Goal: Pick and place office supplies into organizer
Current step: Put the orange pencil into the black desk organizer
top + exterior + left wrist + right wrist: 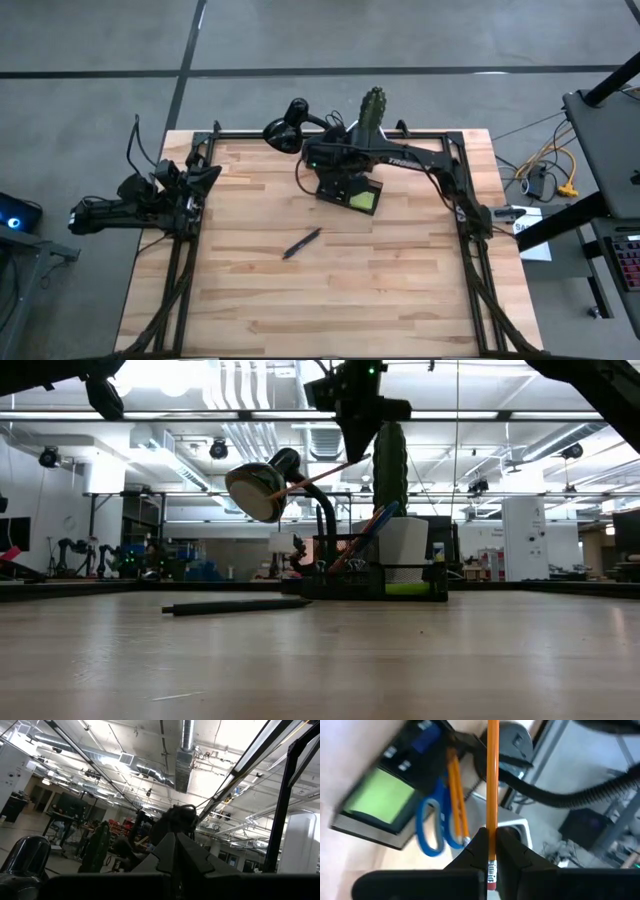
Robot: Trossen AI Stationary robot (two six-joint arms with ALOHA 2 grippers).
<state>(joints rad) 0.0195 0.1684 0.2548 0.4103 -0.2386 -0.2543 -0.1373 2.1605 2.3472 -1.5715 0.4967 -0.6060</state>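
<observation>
One pencil, light, stiff and slick, is pinched near its eraser end by the right gripper above the organizer; left gripper closed, idle.

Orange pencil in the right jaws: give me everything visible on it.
The pencil is slim, orange and looks wooden, with a metal band and pinkish eraser at the end by the right gripper, whose jaws are shut on it. It hangs tilted above the organizer, touching only the jaws; its far end is in view.
</observation>
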